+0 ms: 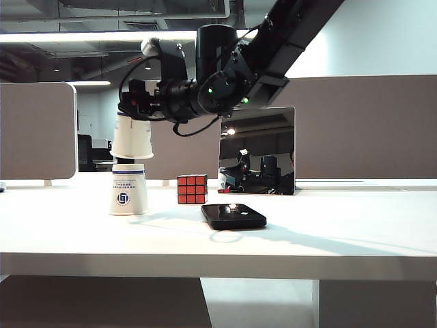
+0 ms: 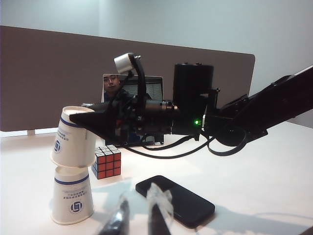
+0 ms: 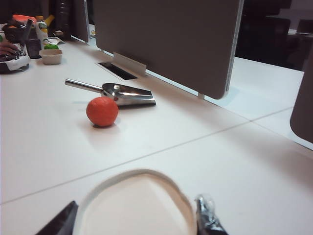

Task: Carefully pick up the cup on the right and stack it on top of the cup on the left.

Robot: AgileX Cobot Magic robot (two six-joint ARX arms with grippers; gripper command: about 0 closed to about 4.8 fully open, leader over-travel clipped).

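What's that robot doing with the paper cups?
It's stacking them. The right gripper holds one paper cup upside down, tilted a little, just above the other cup standing upside down on the white table. It hasn't let go yet. The left gripper waits low over the table with its fingers nearly closed, holding nothing. A puzzle cube and a black phone lie nearby.

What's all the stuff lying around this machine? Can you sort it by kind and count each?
Paper cups: 2, one standing upside down on the table, one held above it in the right claw
Puzzle cube: 1
Black phone: 1
Mirror: 1
Orange ball: 1
Metal scoop: 1
Total: 7
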